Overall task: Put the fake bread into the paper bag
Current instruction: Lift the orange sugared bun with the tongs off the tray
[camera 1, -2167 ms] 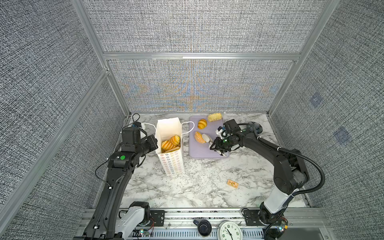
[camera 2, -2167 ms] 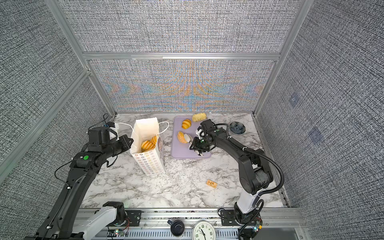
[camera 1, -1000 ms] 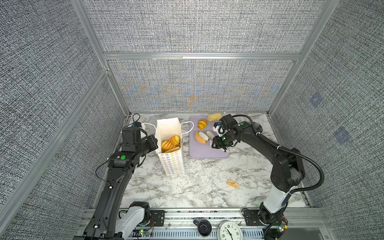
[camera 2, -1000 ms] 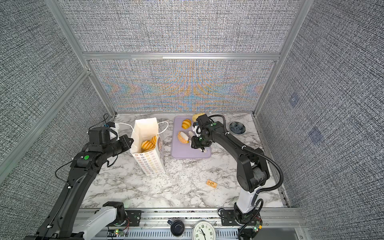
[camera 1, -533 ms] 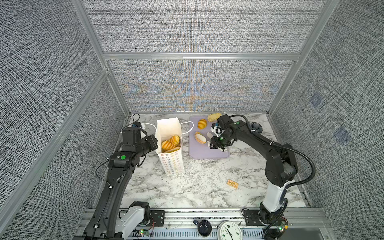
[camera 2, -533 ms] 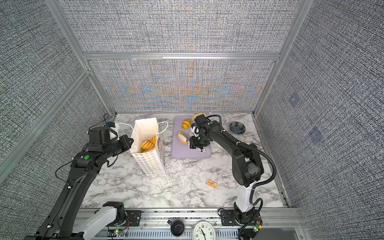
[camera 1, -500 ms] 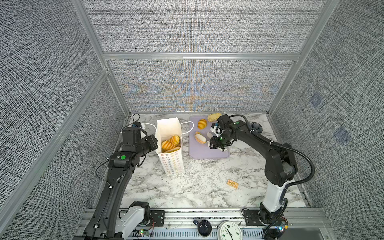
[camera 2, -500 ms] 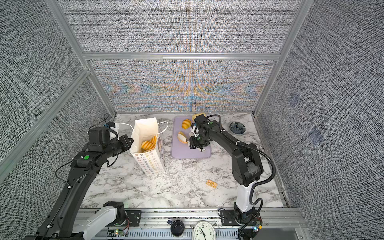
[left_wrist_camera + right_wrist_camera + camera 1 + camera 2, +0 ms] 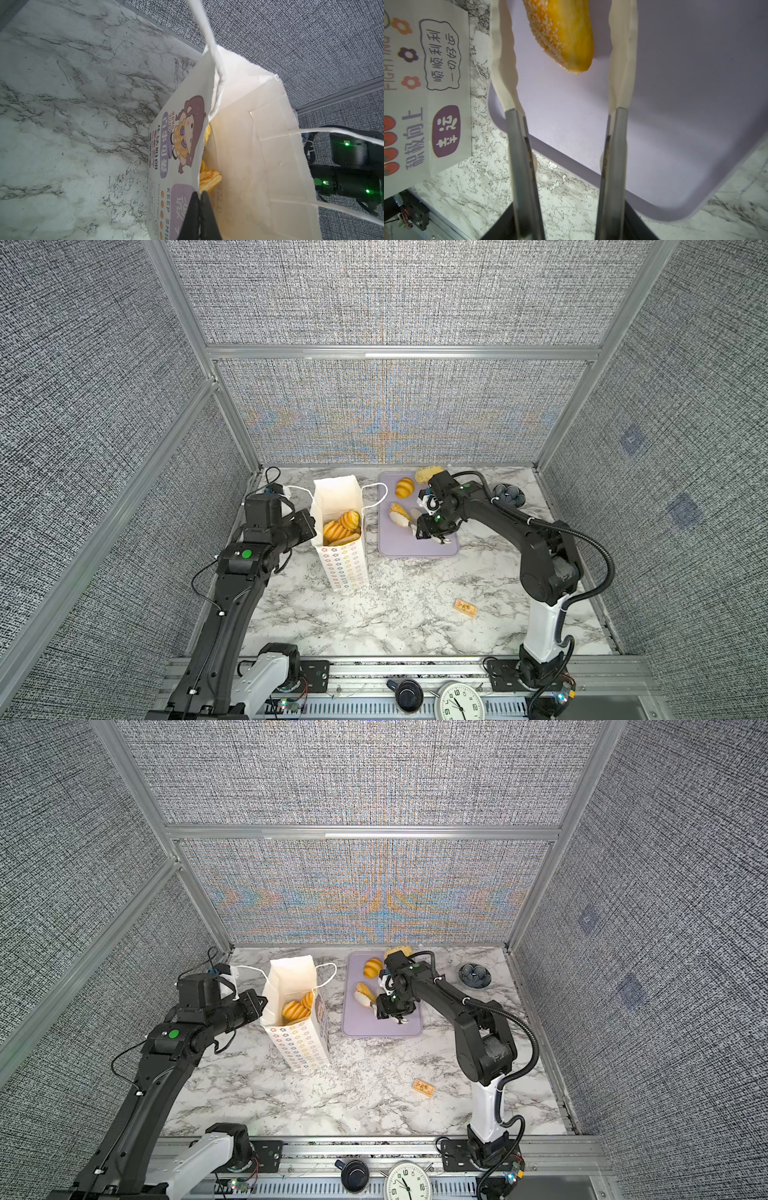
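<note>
The paper bag stands upright on the marble, and my left gripper is shut on its rim. Golden ridged fake bread lies inside the bag. On the lavender tray lie a seeded bun and a ridged loaf. A pale bun sits at the tray's back edge. My right gripper holds tongs, whose cream tips stand apart on either side of the seeded bun's end without touching it.
A small tan packet lies on the marble at the front right. A small dark round object sits at the back right. Grey walls close in three sides, and a rail with a clock runs along the front.
My right gripper has moved left across the tray with the tongs, bringing their tips around the seeded bun. The left gripper and the bag have not moved.
</note>
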Robot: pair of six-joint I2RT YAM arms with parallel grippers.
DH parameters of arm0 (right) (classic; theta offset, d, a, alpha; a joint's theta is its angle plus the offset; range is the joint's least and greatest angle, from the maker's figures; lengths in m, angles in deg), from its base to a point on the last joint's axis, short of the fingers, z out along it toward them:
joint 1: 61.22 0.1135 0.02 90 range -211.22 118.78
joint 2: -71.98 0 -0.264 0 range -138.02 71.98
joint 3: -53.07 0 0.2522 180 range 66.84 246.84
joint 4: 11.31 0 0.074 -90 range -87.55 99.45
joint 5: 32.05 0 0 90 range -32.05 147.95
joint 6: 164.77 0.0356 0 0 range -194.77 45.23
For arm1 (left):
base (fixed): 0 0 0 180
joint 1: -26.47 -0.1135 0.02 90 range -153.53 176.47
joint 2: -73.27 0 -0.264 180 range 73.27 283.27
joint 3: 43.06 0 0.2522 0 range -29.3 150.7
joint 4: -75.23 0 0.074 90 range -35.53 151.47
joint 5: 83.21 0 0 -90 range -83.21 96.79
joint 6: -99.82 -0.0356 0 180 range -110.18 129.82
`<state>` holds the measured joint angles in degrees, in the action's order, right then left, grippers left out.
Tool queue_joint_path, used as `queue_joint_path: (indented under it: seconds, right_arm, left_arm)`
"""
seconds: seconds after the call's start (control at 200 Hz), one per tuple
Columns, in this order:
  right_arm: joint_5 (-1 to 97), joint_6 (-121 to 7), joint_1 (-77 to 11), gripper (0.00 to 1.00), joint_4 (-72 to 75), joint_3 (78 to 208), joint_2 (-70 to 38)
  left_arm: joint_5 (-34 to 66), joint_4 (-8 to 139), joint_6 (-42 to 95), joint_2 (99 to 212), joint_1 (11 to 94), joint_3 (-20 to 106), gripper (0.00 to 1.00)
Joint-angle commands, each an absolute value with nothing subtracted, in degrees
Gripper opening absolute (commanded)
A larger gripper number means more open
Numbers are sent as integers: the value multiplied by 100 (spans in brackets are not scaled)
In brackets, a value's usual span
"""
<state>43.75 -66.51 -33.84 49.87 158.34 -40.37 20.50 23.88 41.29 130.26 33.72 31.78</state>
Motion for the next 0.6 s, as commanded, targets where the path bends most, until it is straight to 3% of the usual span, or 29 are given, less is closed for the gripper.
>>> queue_joint_path:
  seconds: [0.0,0.45,0.595]
  right_arm:
    - [4297,-6647,-3374,55,5044,15902,-4076]
    - [4257,-6615,-3371,40,5053,15841,-4009]
    - [4226,-6573,-3379,37,5005,15723,-3887]
  left_arm:
    - [2114,2385,4068,13036,3367,3207,2]
    - [2093,2371,4067,13037,3368,3227,2]
    - [2094,2370,4077,13026,3368,3233,9]
